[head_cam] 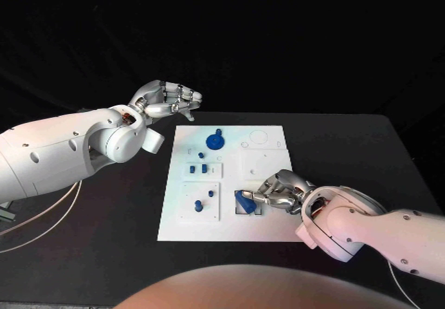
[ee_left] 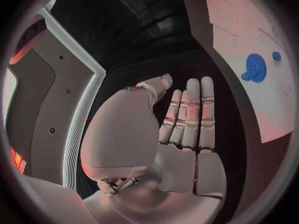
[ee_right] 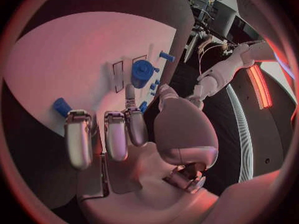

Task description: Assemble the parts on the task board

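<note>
While left hand hovers off-board, right hand grips blue part.

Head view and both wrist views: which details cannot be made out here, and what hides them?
- Head view: the right hand covers part of the blue part at the near edge of the white board; whether it grips it cannot be told.
- Right wrist view: the fingers cover the board under them.
- Left wrist view: the left hand hides much of the table; the picture's rim cuts the board off beyond the blue gear.
- Head view: the small blue pegs are too small to tell their shape.
</note>
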Action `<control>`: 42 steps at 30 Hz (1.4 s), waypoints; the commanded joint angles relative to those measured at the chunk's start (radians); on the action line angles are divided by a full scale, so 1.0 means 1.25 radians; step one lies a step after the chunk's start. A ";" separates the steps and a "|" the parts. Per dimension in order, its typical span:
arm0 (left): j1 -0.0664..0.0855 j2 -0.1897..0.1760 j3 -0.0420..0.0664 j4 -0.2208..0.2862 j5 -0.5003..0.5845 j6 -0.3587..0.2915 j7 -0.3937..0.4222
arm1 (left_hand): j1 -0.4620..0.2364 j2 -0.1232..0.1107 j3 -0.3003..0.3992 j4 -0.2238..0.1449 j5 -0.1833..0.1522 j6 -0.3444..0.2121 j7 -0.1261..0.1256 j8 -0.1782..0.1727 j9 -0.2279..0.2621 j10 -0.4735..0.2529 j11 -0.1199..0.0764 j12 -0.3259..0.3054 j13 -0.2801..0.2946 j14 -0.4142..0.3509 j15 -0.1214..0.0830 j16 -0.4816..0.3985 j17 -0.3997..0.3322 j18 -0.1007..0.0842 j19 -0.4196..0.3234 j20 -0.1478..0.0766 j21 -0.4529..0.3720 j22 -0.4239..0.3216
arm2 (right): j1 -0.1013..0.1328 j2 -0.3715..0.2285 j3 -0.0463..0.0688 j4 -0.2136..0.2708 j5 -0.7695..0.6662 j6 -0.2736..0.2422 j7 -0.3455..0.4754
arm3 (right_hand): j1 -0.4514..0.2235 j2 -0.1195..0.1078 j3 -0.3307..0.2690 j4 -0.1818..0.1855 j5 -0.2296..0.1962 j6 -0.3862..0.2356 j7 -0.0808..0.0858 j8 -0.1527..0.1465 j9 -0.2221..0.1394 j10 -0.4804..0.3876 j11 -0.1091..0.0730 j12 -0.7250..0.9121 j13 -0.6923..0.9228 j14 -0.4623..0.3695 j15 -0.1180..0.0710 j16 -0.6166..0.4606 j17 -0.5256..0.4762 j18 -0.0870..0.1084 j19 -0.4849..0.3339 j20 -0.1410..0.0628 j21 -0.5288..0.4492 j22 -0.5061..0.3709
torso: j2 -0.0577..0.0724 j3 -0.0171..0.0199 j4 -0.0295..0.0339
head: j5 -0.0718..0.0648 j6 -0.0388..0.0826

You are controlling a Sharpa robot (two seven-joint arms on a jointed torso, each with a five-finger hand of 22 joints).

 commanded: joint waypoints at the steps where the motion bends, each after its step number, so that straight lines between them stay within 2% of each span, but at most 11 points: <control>1: 0.000 0.000 0.001 0.002 0.003 0.008 0.004 | -0.004 0.006 0.000 -0.004 0.005 -0.006 0.002 0.004 -0.001 -0.005 0.000 0.004 0.001 -0.005 0.000 -0.004 -0.001 0.010 -0.007 0.001 -0.004 0.000 | -0.003 -0.007 0.000 0.011 -0.008 0.038 0.018 | -0.001 0.013 -0.002 -0.001 0.003 -0.002 -0.004 0.004 -0.001 0.010 0.000 0.006 0.089 0.060 -0.005 0.004 0.089 -0.006 0.065 -0.005 0.005 0.194 | 0.000 -0.0002 -0.0009 | 0.001 0.000; 5: 0.000 -0.001 0.001 0.001 0.003 0.008 0.005 | -0.004 0.006 0.000 -0.004 0.005 -0.006 0.002 0.004 -0.001 -0.005 0.000 0.004 0.001 -0.005 0.000 -0.004 -0.001 0.010 -0.007 0.001 -0.004 0.000 | -0.004 -0.017 0.000 0.013 -0.003 0.051 0.019 | -0.001 0.017 -0.002 -0.001 0.002 -0.002 -0.004 0.005 -0.002 0.011 -0.001 0.006 0.090 0.060 -0.005 0.004 0.089 -0.006 0.065 -0.005 0.005 0.194 | -0.001 -0.0008 -0.0023 | 0.001 0.000; 10: 0.000 0.000 0.000 0.001 0.003 0.008 0.005 | -0.004 0.006 0.000 -0.004 0.005 -0.006 0.002 0.004 -0.001 -0.005 0.000 0.004 0.001 -0.005 0.000 -0.004 -0.001 0.010 -0.007 0.001 -0.004 0.000 | -0.005 -0.017 -0.001 0.009 -0.002 0.066 0.021 | -0.002 0.020 -0.002 -0.001 0.002 -0.002 -0.004 0.006 -0.002 0.010 -0.001 0.005 0.089 0.061 -0.005 0.004 0.090 -0.006 0.065 -0.005 0.006 0.194 | 0.000 -0.0002 0.0013 | -0.002 0.000; 14: 0.000 0.000 0.000 0.000 0.003 0.009 0.005 | -0.004 0.006 0.000 -0.004 0.005 -0.006 0.002 0.004 -0.001 -0.005 0.000 0.004 0.001 -0.005 0.000 -0.004 -0.001 0.010 -0.007 0.001 -0.004 0.000 | -0.006 -0.013 -0.001 0.007 -0.002 0.074 0.022 | -0.001 0.024 -0.002 -0.002 0.002 -0.002 -0.004 0.006 -0.002 0.010 -0.001 0.005 0.089 0.061 -0.005 0.004 0.090 -0.006 0.065 -0.005 0.006 0.194 | 0.000 -0.0002 0.0018 | -0.001 0.000; 21: 0.000 0.000 0.000 0.000 0.003 0.009 0.005 | -0.004 0.006 0.000 -0.004 0.005 -0.006 0.002 0.004 -0.001 -0.005 0.000 0.004 0.001 -0.005 0.000 -0.004 -0.001 0.010 -0.007 0.001 -0.004 0.000 | -0.009 -0.002 -0.002 0.007 -0.001 0.085 0.027 | 0.000 0.028 -0.001 -0.002 0.002 -0.002 -0.004 0.007 -0.003 0.011 -0.001 0.005 0.089 0.061 -0.005 0.004 0.091 -0.006 0.066 -0.006 0.007 0.195 | 0.000 -0.0014 0.0005 | 0.000 0.000; 28: 0.000 0.001 0.000 0.000 0.003 0.009 0.005 | -0.005 0.008 0.001 -0.003 0.005 -0.007 0.003 0.004 -0.001 -0.006 0.000 0.005 0.001 -0.006 0.000 -0.004 -0.001 0.010 -0.007 0.001 -0.005 -0.001 | -0.010 0.009 -0.002 0.009 0.006 0.088 0.038 | 0.005 0.034 0.000 -0.003 0.002 -0.003 -0.004 0.008 -0.004 0.011 -0.001 0.005 0.090 0.061 -0.006 0.004 0.091 -0.006 0.065 -0.006 0.006 0.194 | 0.000 -0.0011 0.0019 | 0.001 0.000; 34: 0.000 0.000 0.000 0.000 0.003 0.010 0.003 | -0.005 0.008 0.001 -0.003 0.005 -0.007 0.003 0.004 -0.001 -0.006 0.000 0.005 0.001 -0.006 0.000 -0.004 -0.001 0.010 -0.007 0.001 -0.005 -0.001 | -0.011 0.007 -0.002 0.008 -0.016 0.094 0.041 | 0.017 0.037 0.001 -0.004 0.001 -0.004 -0.005 0.009 -0.005 0.011 -0.001 0.004 0.090 0.060 -0.006 0.004 0.089 -0.005 0.064 -0.006 0.003 0.194 | 0.001 -0.0007 0.0000 | 0.003 0.000; 37: 0.000 -0.001 0.000 0.000 0.003 0.009 0.003 | -0.005 0.008 0.001 -0.003 0.005 -0.007 0.003 0.004 -0.001 -0.006 0.000 0.005 0.001 -0.006 0.000 -0.004 -0.001 0.010 -0.007 0.001 -0.005 -0.001 | -0.011 0.004 -0.002 0.007 -0.028 0.100 0.039 | 0.046 0.039 0.002 -0.006 0.001 -0.006 -0.005 0.011 -0.008 0.011 -0.002 0.004 0.091 0.060 -0.006 0.004 0.090 -0.005 0.064 -0.006 0.003 0.193 | 0.001 -0.0008 -0.0002 | 0.004 0.000; 39: 0.000 -0.001 0.000 0.000 0.003 0.009 0.003 | -0.005 0.008 0.001 -0.003 0.005 -0.007 0.003 0.004 -0.001 -0.006 0.000 0.005 0.001 -0.006 0.000 -0.004 -0.001 0.010 -0.007 0.001 -0.005 -0.001 | -0.011 0.003 -0.002 0.007 -0.036 0.105 0.038 | 0.103 0.041 0.014 -0.014 0.003 -0.009 -0.005 0.012 -0.013 0.012 -0.002 0.003 0.093 0.060 -0.007 0.004 0.091 -0.005 0.065 -0.007 0.004 0.194 | 0.001 -0.0004 -0.0005 | 0.004 0.000; 42: 0.000 -0.001 0.000 0.000 0.003 0.009 0.002 | -0.005 0.008 0.001 -0.003 0.005 -0.007 0.003 0.004 -0.001 -0.006 0.000 0.005 0.001 -0.006 0.000 -0.004 -0.001 0.010 -0.007 0.001 -0.005 -0.001 | -0.011 0.004 -0.002 0.008 -0.050 0.114 0.037 | 0.161 0.029 0.038 -0.012 0.004 -0.010 -0.005 0.011 -0.022 0.013 -0.002 0.004 0.097 0.061 -0.007 0.005 0.094 -0.006 0.065 -0.008 0.005 0.194 | 0.001 0.0004 -0.0007 | 0.003 0.000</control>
